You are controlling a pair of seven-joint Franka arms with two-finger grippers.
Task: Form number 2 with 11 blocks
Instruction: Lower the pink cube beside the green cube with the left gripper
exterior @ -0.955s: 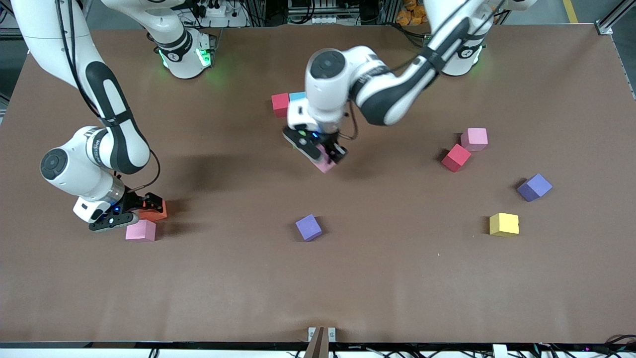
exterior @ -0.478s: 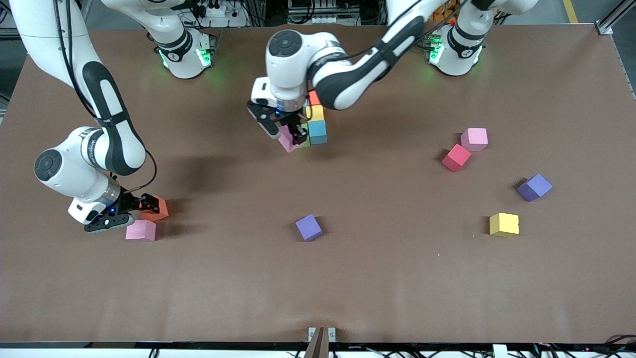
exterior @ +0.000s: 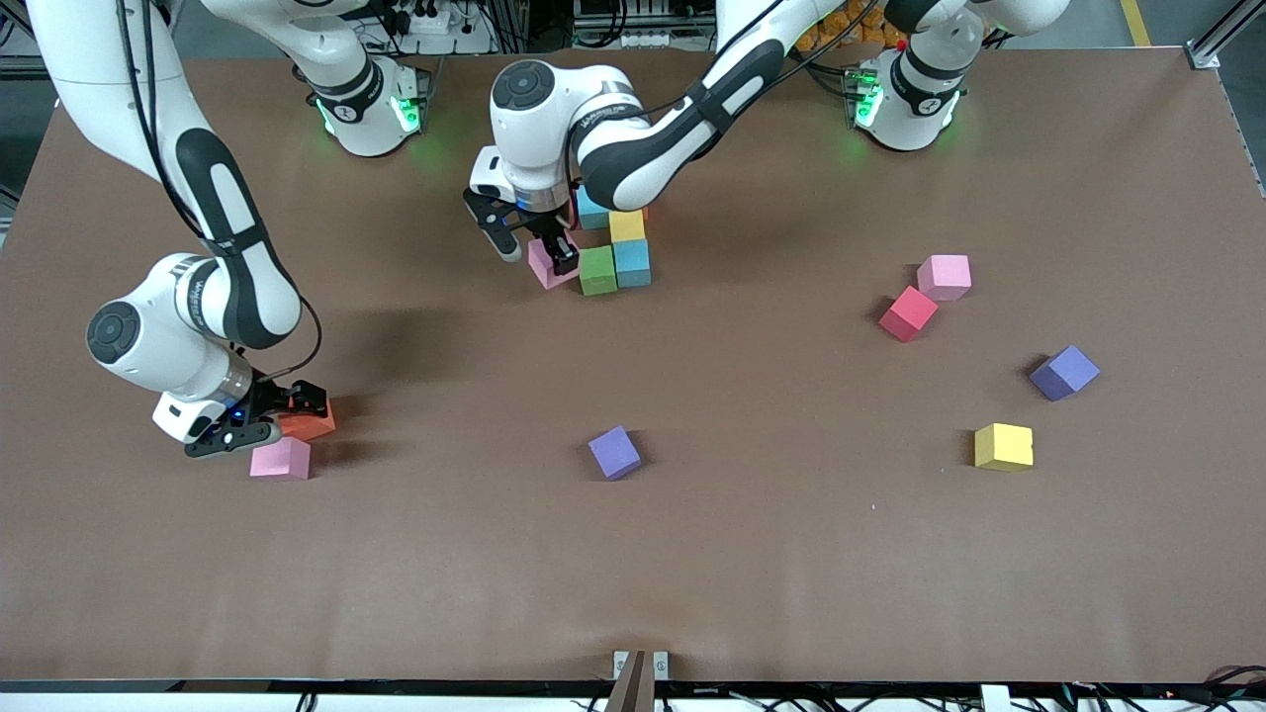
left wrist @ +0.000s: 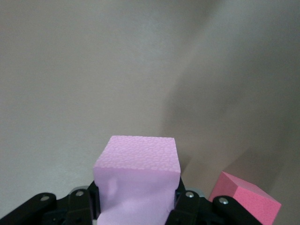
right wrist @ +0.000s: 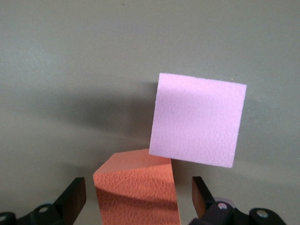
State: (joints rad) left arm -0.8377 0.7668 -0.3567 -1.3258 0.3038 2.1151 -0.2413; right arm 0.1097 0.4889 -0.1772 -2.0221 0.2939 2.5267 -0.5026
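Front view shows matte foam cubes: the left gripper [exterior: 534, 249] is clenched on a pink block [exterior: 547, 267] just beside the green block [exterior: 597, 270], which touches a light blue block [exterior: 632, 262] below a yellow block [exterior: 626, 225]. Part of that cluster is hidden under the left arm. The right gripper [exterior: 267, 420], jaws spread, straddles an orange block [exterior: 309, 422] with another pink block [exterior: 280, 459] just beside it, toward the right arm's end of the table [exterior: 791, 554].

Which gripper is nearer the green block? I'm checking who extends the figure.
Left. The left gripper holds a pink block beside the green block; the right gripper straddles an orange block.
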